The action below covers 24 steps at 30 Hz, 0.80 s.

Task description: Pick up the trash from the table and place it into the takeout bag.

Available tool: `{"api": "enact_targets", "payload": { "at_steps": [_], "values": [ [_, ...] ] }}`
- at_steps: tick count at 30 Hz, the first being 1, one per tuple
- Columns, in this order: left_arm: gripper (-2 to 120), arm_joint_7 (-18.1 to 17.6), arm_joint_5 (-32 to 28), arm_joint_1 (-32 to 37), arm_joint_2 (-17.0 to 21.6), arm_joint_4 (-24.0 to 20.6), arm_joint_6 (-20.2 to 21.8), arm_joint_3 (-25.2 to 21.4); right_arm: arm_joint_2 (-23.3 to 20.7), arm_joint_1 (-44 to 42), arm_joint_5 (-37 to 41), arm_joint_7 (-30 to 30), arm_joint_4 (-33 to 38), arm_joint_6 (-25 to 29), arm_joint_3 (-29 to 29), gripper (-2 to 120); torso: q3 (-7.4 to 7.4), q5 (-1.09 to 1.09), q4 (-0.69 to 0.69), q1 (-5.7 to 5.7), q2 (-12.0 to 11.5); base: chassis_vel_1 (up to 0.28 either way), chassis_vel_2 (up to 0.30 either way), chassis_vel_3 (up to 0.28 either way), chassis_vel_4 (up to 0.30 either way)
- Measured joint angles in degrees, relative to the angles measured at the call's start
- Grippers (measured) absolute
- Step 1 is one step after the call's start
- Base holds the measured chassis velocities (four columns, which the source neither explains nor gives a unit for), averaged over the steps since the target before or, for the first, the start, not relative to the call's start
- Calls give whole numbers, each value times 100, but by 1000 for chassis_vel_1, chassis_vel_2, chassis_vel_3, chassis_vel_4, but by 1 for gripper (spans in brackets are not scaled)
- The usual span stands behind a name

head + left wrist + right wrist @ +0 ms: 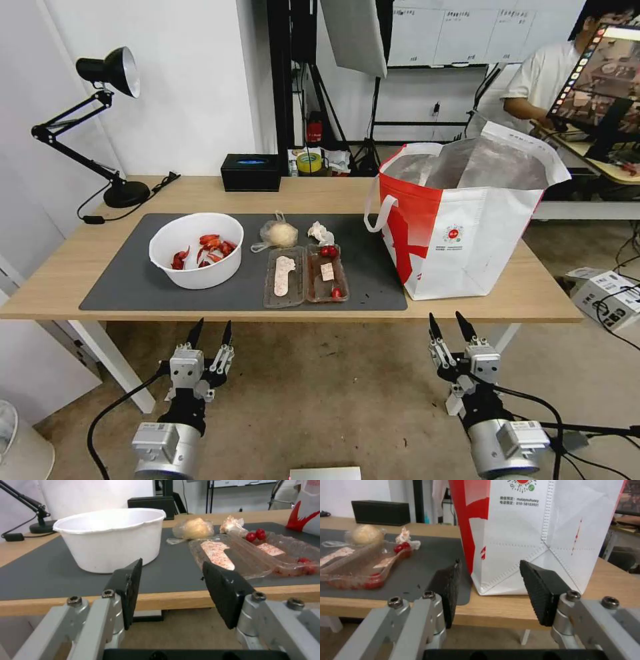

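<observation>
1. Holding both arms low in front of the table's [80, 280] near edge, we had our left gripper [211, 332] and right gripper [448, 322] half open and empty, fingertips pointing up toward the work.
2. From the left gripper [171, 590] outward, we faced the white bowl [110, 538] of red crayfish shells on the dark grey mat [127, 280], with the clear hinged tray [246, 552] lying open just beside it.
3. Beyond the tray we saw the small knotted bag [279, 233] and the crumpled tissue [321, 233], near each other and apart from the bowl.
4. From the right gripper [488, 590] outward, the takeout bag [533, 530] stood upright on the table's right end, its foil-lined mouth gaping upward.
5. We judged the task not yet begun: every piece of trash lay on the mat, none in the bag.
6. The next move, we reckoned, called for raising one gripper above the tabletop and reaching over a first item, keeping clear of the table's edge.
</observation>
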Motion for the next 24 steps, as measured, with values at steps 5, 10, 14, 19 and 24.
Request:
{"api": "enact_targets", "payload": {
  "at_steps": [5,10,14,19,24],
  "values": [
    [50,0,0,0,0,0,0,0,0,0,0,0,0,0,0,50,0,0,0,0,0,0,0,0,0],
    [50,0,0,0,0,0,0,0,0,0,0,0,0,0,0,50,0,0,0,0,0,0,0,0,0],
    [50,0,0,0,0,0,0,0,-100,26,107,31,26,-76,18,55,0,1,-1,0,0,0,0,0,0],
    [62,-47,-140,-32,50,-26,97,-37,-623,224,764,267,235,-609,157,74,0,0,1,0,0,0,0,0,0],
    [82,-406,-953,-238,371,-287,681,-296,-1418,507,1723,611,531,-1391,360,95,0,1,0,0,0,0,0,0,0]
  ]
}}
